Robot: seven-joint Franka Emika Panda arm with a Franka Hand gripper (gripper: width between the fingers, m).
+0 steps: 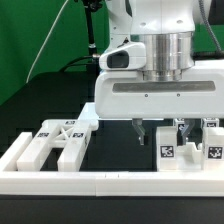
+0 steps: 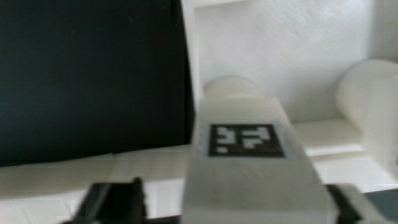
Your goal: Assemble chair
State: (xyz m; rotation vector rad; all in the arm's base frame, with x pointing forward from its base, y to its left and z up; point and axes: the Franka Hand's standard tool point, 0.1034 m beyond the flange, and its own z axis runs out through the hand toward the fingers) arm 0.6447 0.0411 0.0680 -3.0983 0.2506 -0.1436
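Note:
A white blocky chair part (image 2: 249, 150) with a black-and-white tag on its side stands upright between my gripper's (image 2: 231, 205) fingers. The jaws are open and stand either side of it, one finger (image 2: 118, 200) a small gap away, the other close against its side. In the exterior view my gripper (image 1: 162, 132) hangs low over this tagged part (image 1: 166, 152) at the right. Another tagged white part (image 1: 212, 152) stands just beyond it at the exterior view's right. The cross-braced chair piece (image 1: 60, 140) lies at the exterior view's left.
A low white border rail (image 1: 100, 182) runs along the front. A further white part (image 2: 365, 100) lies beside the one between the fingers. The table surface (image 2: 89, 80) is black. The robot's wide white hand body (image 1: 155, 95) hides the area behind it.

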